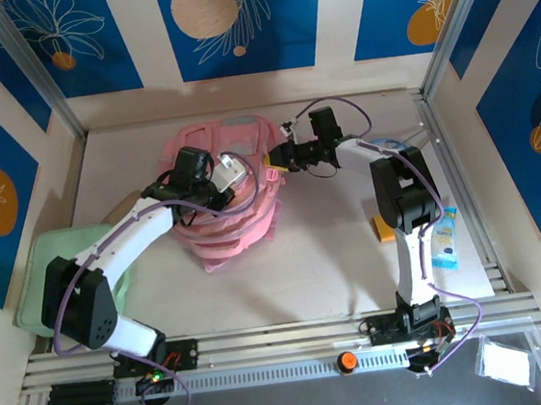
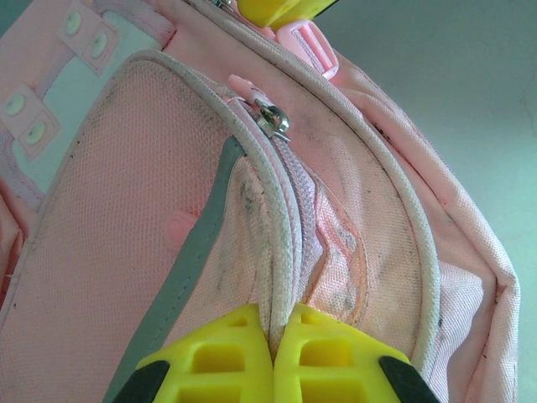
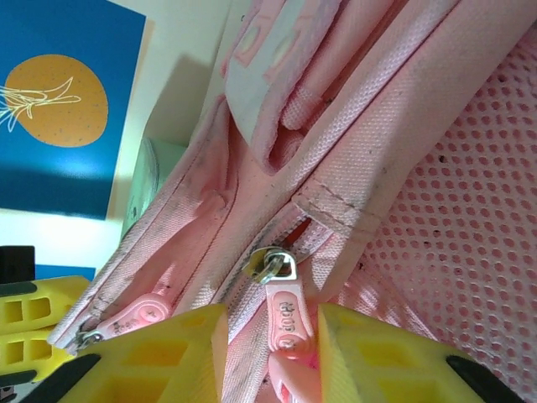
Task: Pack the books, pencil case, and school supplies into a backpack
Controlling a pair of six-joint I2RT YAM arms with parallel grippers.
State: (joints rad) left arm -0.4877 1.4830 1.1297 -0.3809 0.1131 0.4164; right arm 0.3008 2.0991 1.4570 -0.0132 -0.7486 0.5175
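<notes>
Left claw (image 2: 273,336) clamped on the backpack (image 2: 101,252); we judge that packing has not yet begun.
In the left wrist view, the yellow fingers (image 2: 226,357) meet on the piped seam, beside a zipper that looks closed. The backpack lies mid-tabletop (image 1: 316,265), between both arms. At its right side the right claw (image 3: 273,323) stands part open, astride the pink zipper pull (image 3: 287,327). A gap shows on one side, so we read no firm grip. Further right, a small yellow item (image 1: 384,228) and a pale blue packet (image 1: 444,242) lie on the tabletop outside the bag. In our judgement, opening the zipper and loading every item remain.
</notes>
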